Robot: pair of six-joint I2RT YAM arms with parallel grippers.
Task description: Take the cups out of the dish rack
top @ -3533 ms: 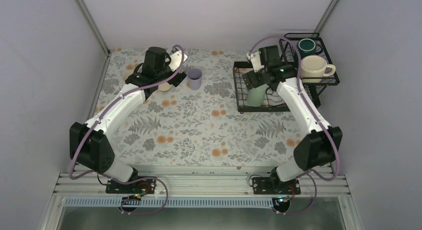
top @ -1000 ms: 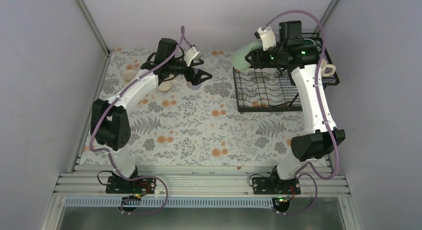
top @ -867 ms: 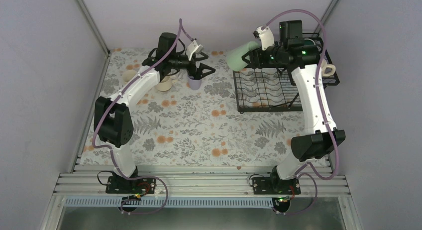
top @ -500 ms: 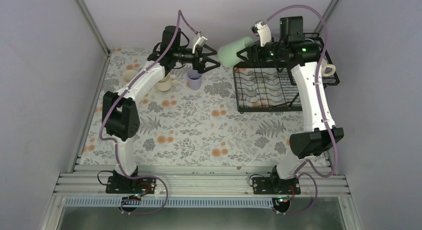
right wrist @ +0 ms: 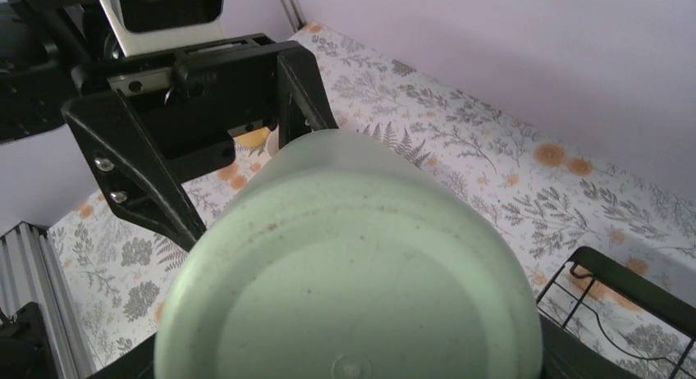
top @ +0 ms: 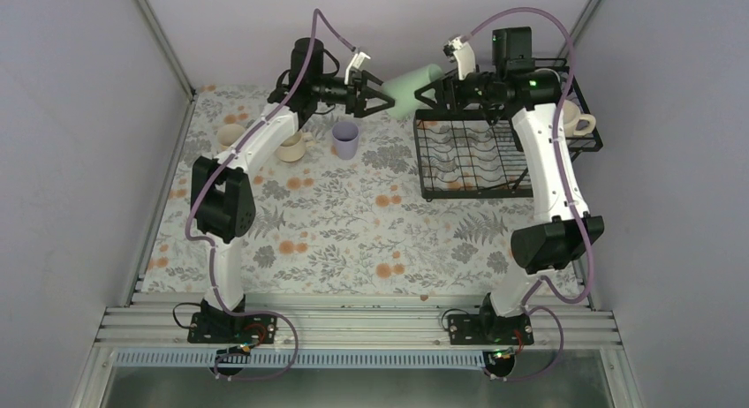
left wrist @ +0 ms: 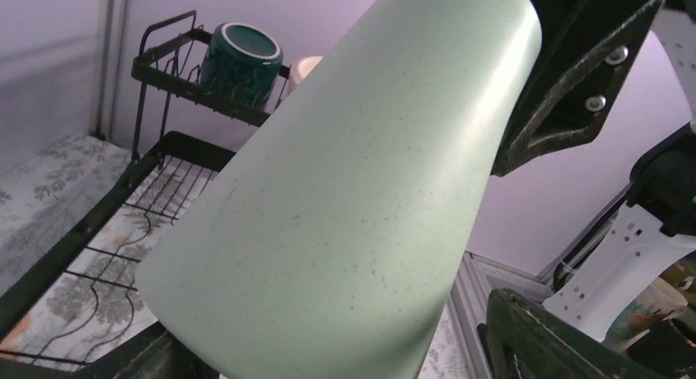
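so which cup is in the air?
The mint-green tumbler, held sideways in mid-air by the right gripper; the others sit on table or rack.

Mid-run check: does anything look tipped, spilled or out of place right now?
The mint cup lies sideways in mid-air, left of the rack, gripped by the right end effector with the left end effector straddling its other end. It looks like a handover, not a slip. Nothing spilled; the purple cup stands upright on the table.

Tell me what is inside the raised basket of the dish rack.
A dark green mug and a cream mug; the right arm covers part of the basket from above.
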